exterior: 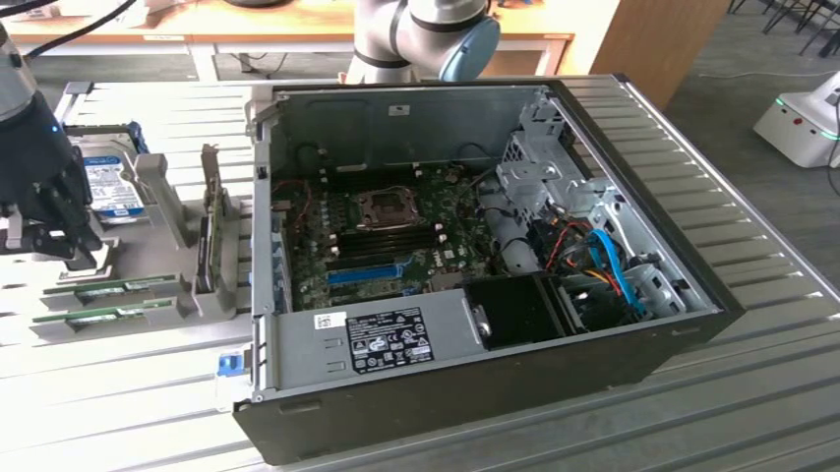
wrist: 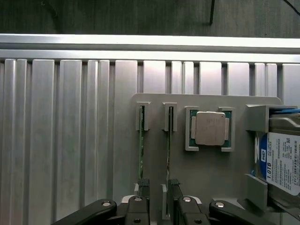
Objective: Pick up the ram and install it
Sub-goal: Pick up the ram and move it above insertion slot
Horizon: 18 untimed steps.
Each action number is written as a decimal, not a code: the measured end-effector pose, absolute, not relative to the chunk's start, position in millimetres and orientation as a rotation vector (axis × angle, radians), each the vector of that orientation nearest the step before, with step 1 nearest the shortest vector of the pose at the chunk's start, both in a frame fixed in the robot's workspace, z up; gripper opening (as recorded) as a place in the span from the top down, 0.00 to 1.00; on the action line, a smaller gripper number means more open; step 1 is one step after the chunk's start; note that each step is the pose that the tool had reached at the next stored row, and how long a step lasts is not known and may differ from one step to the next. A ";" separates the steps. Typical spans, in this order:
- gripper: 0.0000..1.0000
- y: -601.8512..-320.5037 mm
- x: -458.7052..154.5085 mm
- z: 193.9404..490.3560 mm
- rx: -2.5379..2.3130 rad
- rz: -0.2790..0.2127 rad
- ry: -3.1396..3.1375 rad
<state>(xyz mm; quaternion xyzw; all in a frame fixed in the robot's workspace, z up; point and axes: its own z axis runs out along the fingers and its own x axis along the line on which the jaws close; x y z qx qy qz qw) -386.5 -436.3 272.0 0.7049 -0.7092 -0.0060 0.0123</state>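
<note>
Tool (wrist: 158, 185) partly open, empty, just above ram (wrist: 169, 140) standing edgewise in holder (wrist: 206, 171).

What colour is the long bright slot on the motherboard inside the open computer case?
Blue. The slot shows best in the exterior view.

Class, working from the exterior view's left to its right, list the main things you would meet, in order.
First the hand → hard drive → upright board in its grey stand → open computer case → white machine on the floor.
</note>
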 end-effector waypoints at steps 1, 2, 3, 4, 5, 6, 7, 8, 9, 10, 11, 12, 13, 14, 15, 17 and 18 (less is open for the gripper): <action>0.70 -436.3 -386.5 270.7 2.197 -0.019 -2.211; 0.70 -436.2 -386.5 269.5 2.197 -0.019 -2.211; 0.70 -436.3 -386.5 268.3 2.197 -0.019 -2.211; 0.70 -436.2 -386.5 267.0 2.197 -0.019 -2.211; 0.70 -436.2 -386.5 265.8 2.197 -0.019 -2.211; 0.70 -436.2 -386.5 264.5 2.197 -0.019 -2.211; 0.70 -436.2 -386.5 263.3 2.197 -0.019 -2.211; 0.70 -436.2 -386.5 262.2 2.197 -0.019 -2.211; 0.70 -436.2 -386.5 261.1 2.197 -0.019 -2.211; 0.70 -436.2 -386.5 260.1 2.197 -0.019 -2.211; 0.70 -436.2 -386.5 258.9 2.197 -0.019 -2.211; 0.70 -436.2 -386.5 257.8 2.197 -0.019 -2.211; 0.70 -436.2 -386.5 256.8 2.197 -0.019 -2.211; 0.70 -436.3 -386.5 255.7 2.197 -0.019 -2.211; 0.70 -436.3 -386.5 254.7 2.197 -0.019 -2.211; 0.70 -436.3 -386.5 252.7 2.197 -0.019 -2.211; 0.70 -436.3 -386.5 251.7 2.197 -0.019 -2.211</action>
